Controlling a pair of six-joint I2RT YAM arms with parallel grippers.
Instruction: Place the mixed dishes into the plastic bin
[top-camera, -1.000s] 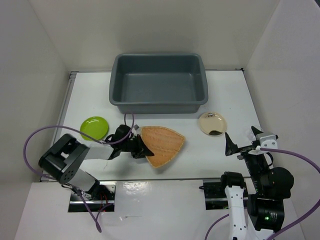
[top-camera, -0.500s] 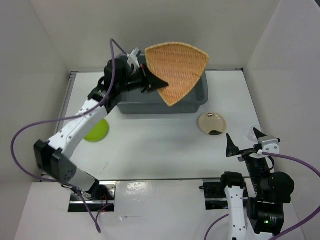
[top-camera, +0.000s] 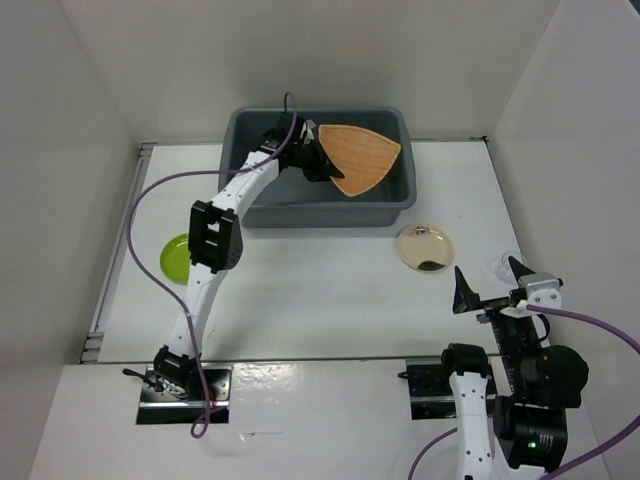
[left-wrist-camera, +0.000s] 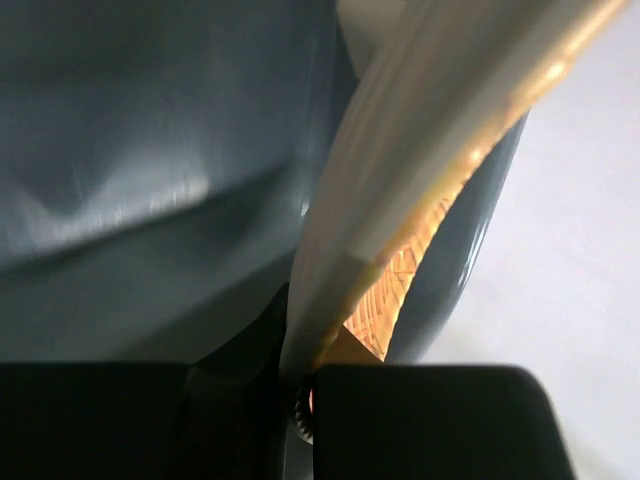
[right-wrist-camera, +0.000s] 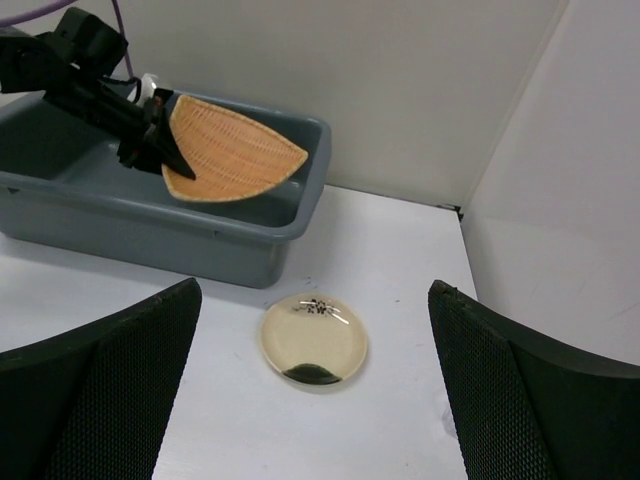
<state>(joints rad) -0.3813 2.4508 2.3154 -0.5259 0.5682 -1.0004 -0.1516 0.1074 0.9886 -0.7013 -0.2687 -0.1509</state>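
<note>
– Two grippers, status? Near one first.
– Right gripper (top-camera: 486, 268) sits high by its base, fingers spread wide with nothing between them. Just past it on the table (top-camera: 330, 290) is the cream plate (top-camera: 425, 247), lying flat, nothing touching it.
– Green plate?
– Green plate (top-camera: 175, 257) is on the left side of the table, partly hidden by the left arm. Well apart from the cream one.
– Far end?
– Grey bin (top-camera: 320, 215) is at the back. Left gripper (top-camera: 318, 163) is inside it, fingers clamped on the left edge of the basket tray (top-camera: 362, 158). Tray is tilted, within the rim, on the bin's right half. Can't tell if it touches the bin floor.
– Left wrist cam?
– Tray is edge-on between the fingers, bin wall behind. Blurry.
</note>
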